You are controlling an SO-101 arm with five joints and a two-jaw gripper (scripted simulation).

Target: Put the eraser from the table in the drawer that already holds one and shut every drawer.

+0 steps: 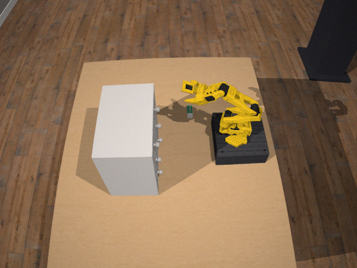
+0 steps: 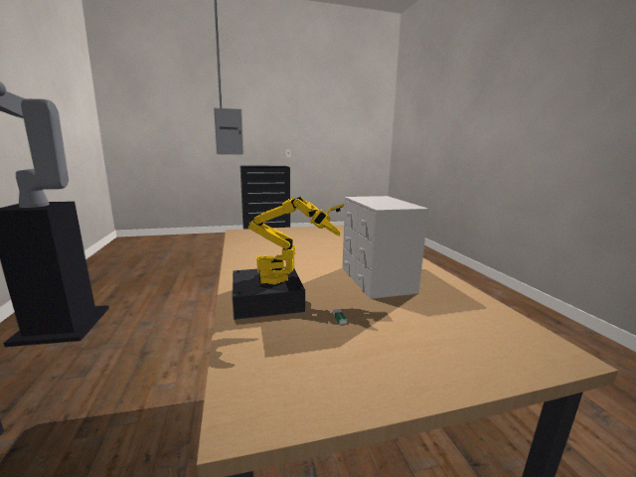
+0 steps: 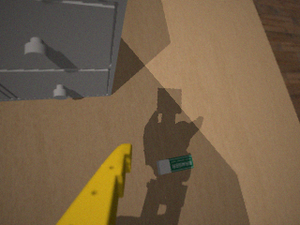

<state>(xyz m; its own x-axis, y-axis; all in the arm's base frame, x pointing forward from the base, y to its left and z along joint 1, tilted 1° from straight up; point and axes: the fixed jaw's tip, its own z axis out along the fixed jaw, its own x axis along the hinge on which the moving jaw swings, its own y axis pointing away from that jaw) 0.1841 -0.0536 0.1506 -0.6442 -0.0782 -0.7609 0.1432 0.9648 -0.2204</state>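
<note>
Eraser: lies flat on the worktop between the white drawer cabinet and the arm's black base, nearer the far edge than the near one. Green sleeve over most of its length, 1 grey end bare.
Pincer: raised well above the worktop, not touching the eraser, offset from it toward the far edge. Jaws part-way apart, nothing between them.
Cabinet: all drawers in view look shut; knobs face the arm. Which drawer holds the other eraser cannot be told.
Handling (judged): small, light, stiff block with slight give; sleeve likely slicker than the bare end.
Grip point (judged): across the 2 long sides at mid-length, jaws square to the long axis, so it does not pivot.
Risk (judged): off-centre pinch may spin it away.
</note>
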